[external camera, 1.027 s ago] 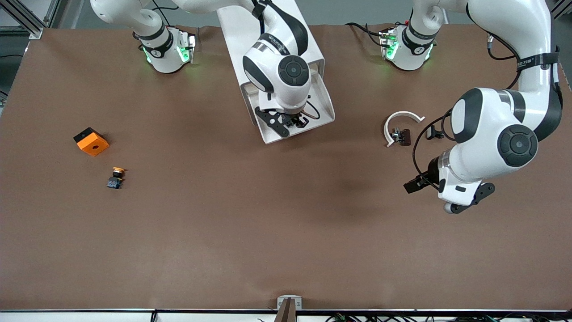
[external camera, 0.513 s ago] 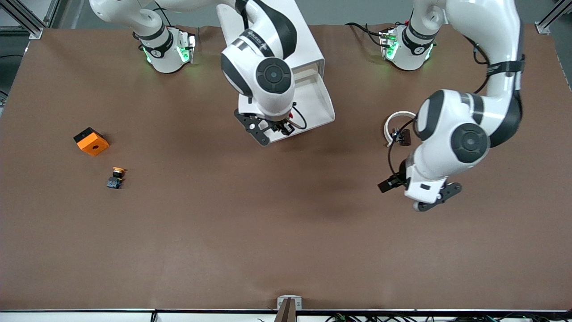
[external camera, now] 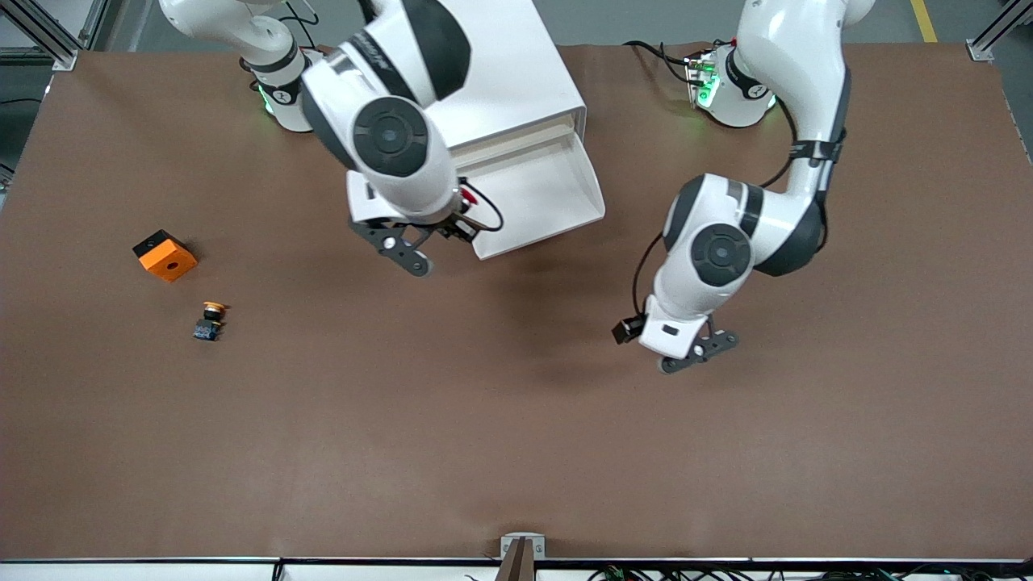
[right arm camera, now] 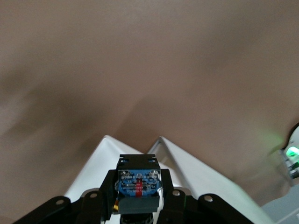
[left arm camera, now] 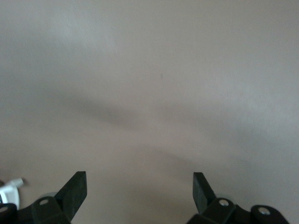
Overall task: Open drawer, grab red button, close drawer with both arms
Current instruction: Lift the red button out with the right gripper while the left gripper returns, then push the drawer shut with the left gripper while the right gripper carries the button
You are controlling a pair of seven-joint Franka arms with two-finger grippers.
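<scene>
The drawer (external camera: 539, 187) stands pulled out of the white cabinet (external camera: 500, 73), and its tray shows nothing in it. My right gripper (external camera: 453, 231) is shut on the button (right arm camera: 139, 183) and holds it over the drawer's front corner at the right arm's end. The right wrist view shows my right gripper (right arm camera: 139, 198), the button's black-and-blue body and the drawer's white rim (right arm camera: 196, 173) below it; the red cap is hidden. My left gripper (external camera: 684, 352) is open and empty over bare brown table, nearer the front camera than the drawer. It also shows in the left wrist view (left arm camera: 139, 184).
An orange cube (external camera: 165, 255) and a button with a yellow-orange cap (external camera: 210, 320) lie toward the right arm's end of the table. A bit of a white object (left arm camera: 10, 191) shows at the edge of the left wrist view.
My right gripper has lifted out of the drawer with the button and moved toward the right arm's end. My left arm has swung toward the table's middle and now hides the white ring.
</scene>
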